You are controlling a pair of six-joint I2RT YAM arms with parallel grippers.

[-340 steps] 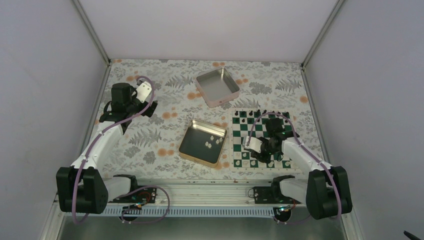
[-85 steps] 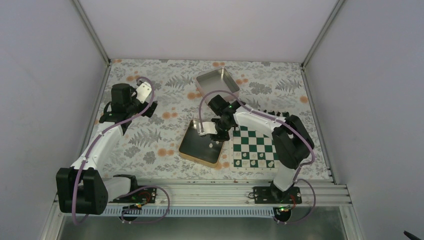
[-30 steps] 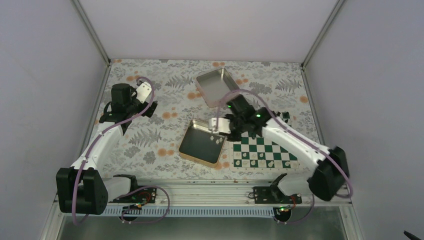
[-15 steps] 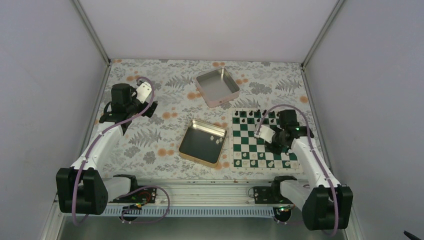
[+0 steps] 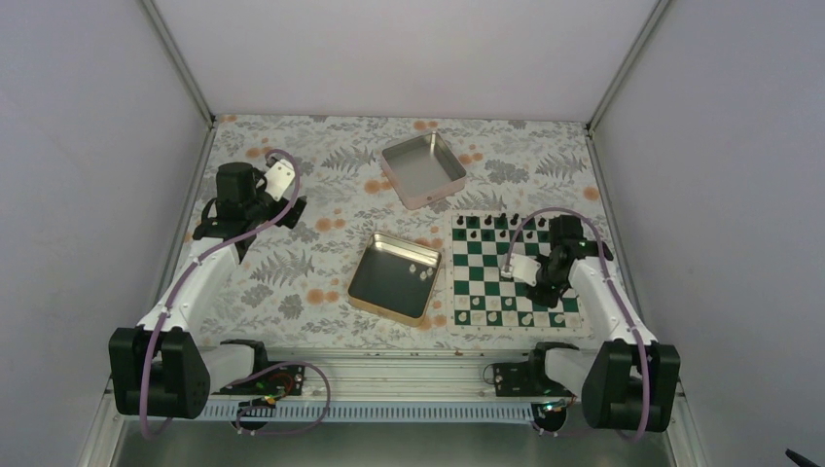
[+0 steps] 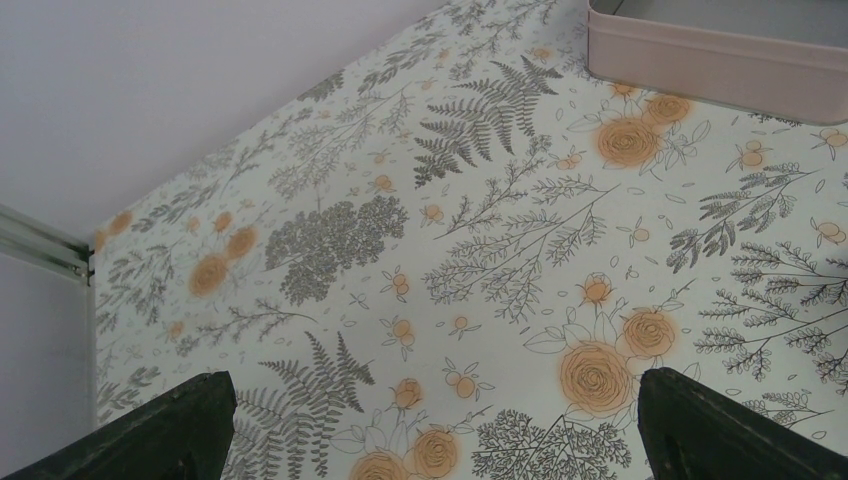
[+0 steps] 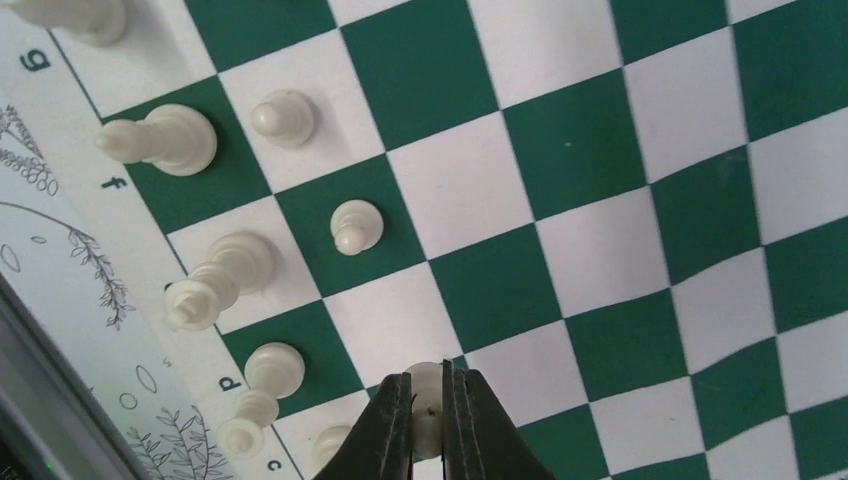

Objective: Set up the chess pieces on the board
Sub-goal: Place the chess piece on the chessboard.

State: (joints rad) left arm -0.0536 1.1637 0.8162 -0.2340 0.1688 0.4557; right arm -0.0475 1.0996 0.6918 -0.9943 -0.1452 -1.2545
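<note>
One chess piece (image 7: 426, 384) is pinched in the right gripper (image 7: 428, 418), above the board (image 7: 590, 140) near its lettered edge. The left gripper (image 6: 430, 430) hangs spread wide over the floral cloth (image 6: 480, 230).

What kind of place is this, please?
Probably a robot test cell: plain walls on metal framing, left arm and right arm bolted to a rail, the board on a floral cloth.
</note>
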